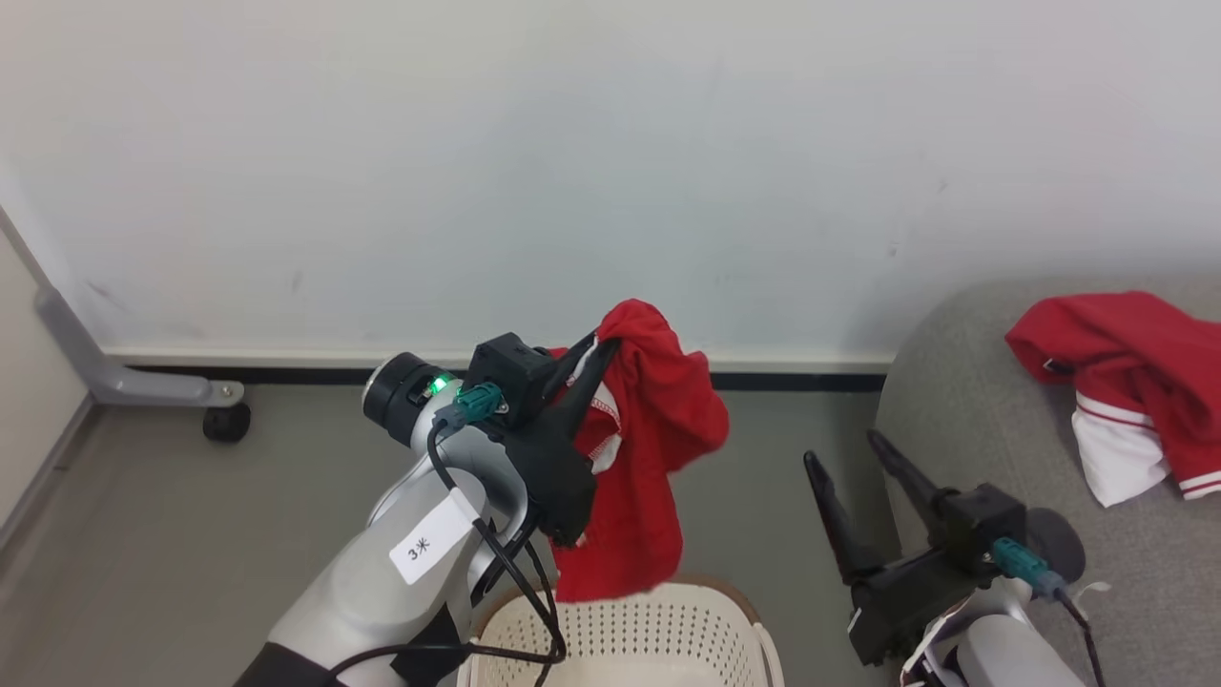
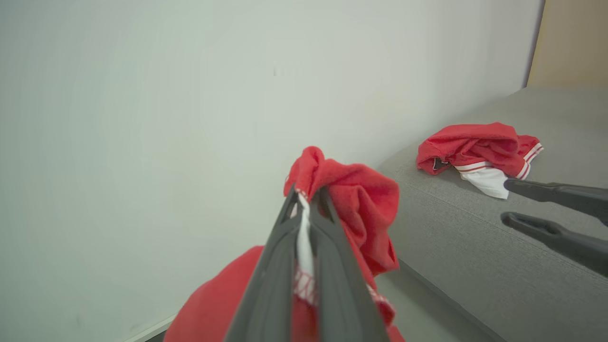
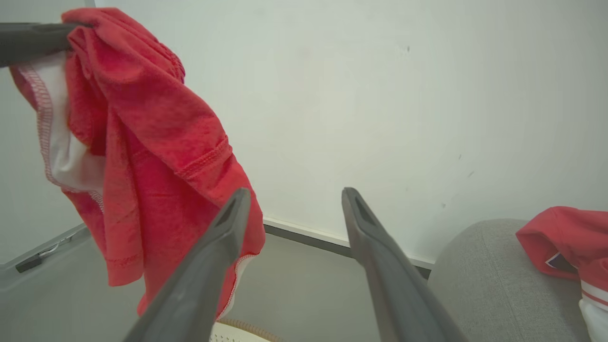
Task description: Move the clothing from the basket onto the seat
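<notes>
Left gripper (image 1: pixel 599 348) clamped tight on a red garment (image 1: pixel 649 448), dangling just above the basket (image 1: pixel 668 630); right gripper (image 1: pixel 841 448) beside the basket, fingers spread, empty. Second garment (image 1: pixel 1126 363) lies on the seat (image 1: pixel 963 420), right of the basket; best carry this one high and fully over before letting go

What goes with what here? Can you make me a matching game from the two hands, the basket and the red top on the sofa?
Things:
1. left hand
2. right hand
3. basket
4. red-and-white garment

States or places:
A. lying on the grey sofa
B. open, holding nothing
C. shut on a hanging red garment
D. low down, under the hanging red garment

Pairs: 1-C, 2-B, 3-D, 4-A.
</notes>
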